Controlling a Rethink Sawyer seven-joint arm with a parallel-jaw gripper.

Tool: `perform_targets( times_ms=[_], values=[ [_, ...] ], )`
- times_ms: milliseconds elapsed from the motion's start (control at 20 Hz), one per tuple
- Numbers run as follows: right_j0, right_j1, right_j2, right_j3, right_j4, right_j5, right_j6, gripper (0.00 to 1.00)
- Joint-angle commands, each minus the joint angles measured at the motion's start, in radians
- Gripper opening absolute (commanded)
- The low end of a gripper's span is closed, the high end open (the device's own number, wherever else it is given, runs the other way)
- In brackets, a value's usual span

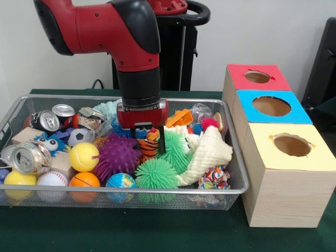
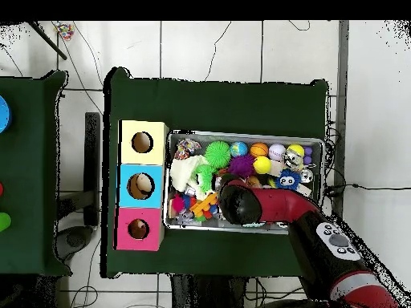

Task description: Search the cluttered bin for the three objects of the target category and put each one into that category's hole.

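Green-covered table (image 1: 157, 231) under a pale wall, standing on a light tiled floor (image 2: 209, 48) crossed by cables; silver wire-mesh bin (image 1: 236, 176) on the cloth, with three wooden boxes just beside it, topped red (image 1: 257, 77), blue (image 1: 272, 106) and yellow (image 1: 292, 145), one round hole in each. Gripper (image 1: 145, 137) lowered into the middle of the bin, directly above a striped orange toy (image 1: 149, 144), with a purple spiky ball (image 1: 118, 156) and green spiky ball (image 1: 156, 175) close by on the camera side. Fingers wide apart among the toys in the front view and covered by the arm in the overhead view; bin's far contents partly hidden behind the arm.
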Motion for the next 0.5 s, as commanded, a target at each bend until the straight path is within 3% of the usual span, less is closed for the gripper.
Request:
perform_targets(
  times_ms=[50, 200, 500],
  values=[
    [-0.013, 0.031, -0.018, 0.006, 0.028, 0.109, 0.070, 0.00],
    [0.047, 0.023, -0.075, -0.024, -0.005, 0.123, 0.062, 0.00],
    [0.043, 0.027, -0.081, -0.025, -0.001, 0.109, 0.056, 0.00]
  ],
)
